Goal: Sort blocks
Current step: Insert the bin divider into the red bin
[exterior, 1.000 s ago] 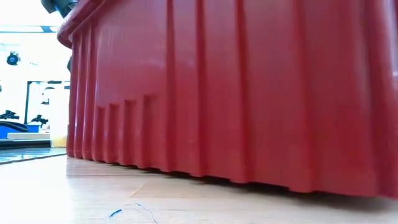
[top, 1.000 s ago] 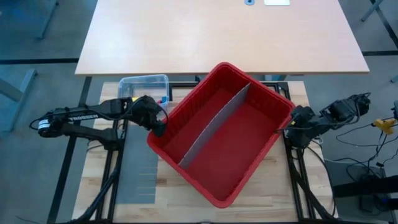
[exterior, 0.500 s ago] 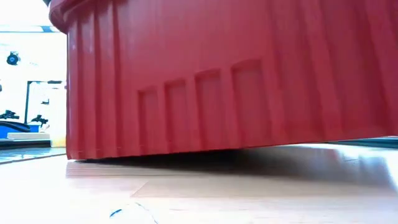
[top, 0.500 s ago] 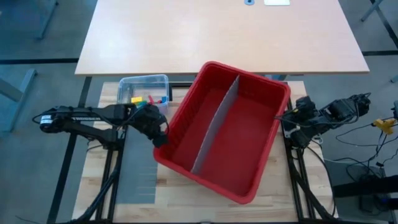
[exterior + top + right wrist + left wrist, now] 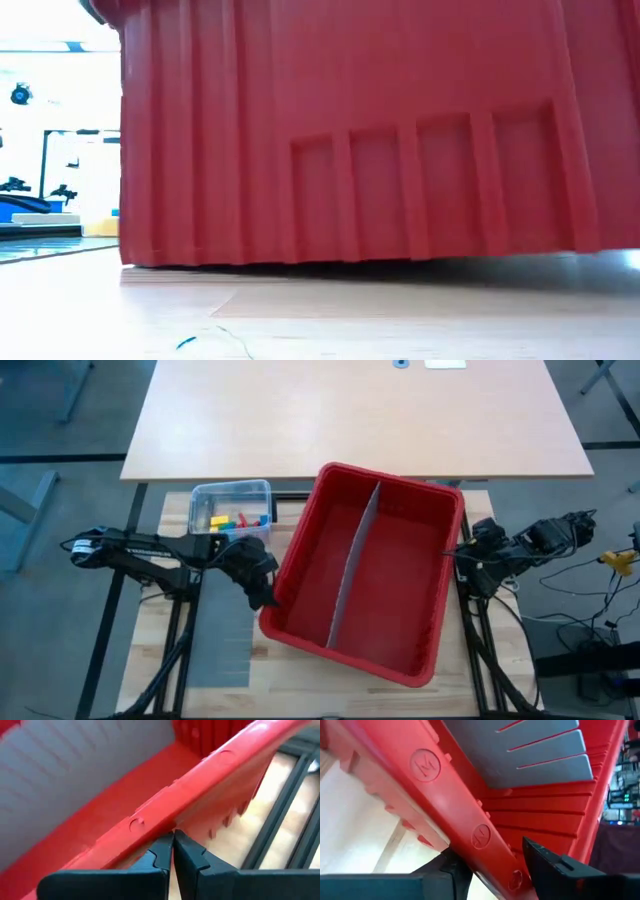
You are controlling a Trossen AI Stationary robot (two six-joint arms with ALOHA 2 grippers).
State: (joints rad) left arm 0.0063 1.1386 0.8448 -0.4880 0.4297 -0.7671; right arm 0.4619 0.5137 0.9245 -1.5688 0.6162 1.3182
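Note:
A large red bin [image 5: 395, 575] with a grey divider [image 5: 352, 570] stands on the wooden table and fills the low view [image 5: 350, 140]. Small red, yellow, green and blue blocks [image 5: 238, 520] lie in a clear tub [image 5: 232, 492] at the far left. My left gripper [image 5: 264, 592] is open at the bin's left rim near its near corner, one finger outside the rim and one inside [image 5: 490, 852]. My right gripper [image 5: 462, 563] is shut at the bin's right rim [image 5: 173, 836]. My left gripper straddles the bin's left rim [image 5: 480, 837], coming slantwise from the left and above; a gap shows between the rim and the inner finger [image 5: 545, 862]. Whether the outer finger [image 5: 447, 870] touches the rim, I cannot tell. My right gripper has its shut fingertips against the lower edge of the right rim's outer lip [image 5: 167, 822], coming slantwise from the table's right. Whether anything is pinched between them, I cannot tell. The bin rests on the table.
A flat grey slotted panel [image 5: 222, 650] lies on the table near the front left, beside the bin. A larger light wooden table [image 5: 350, 420] stands beyond the far edge. Cables and frame rails run past the right side [image 5: 560, 630].
The red bin has turned on the table: its divider, slanted before, now runs almost straight from far to near. Its left corner has swung toward the near edge, while the right rim stayed by my right gripper. My left gripper has moved toward the near edge along with the rim.

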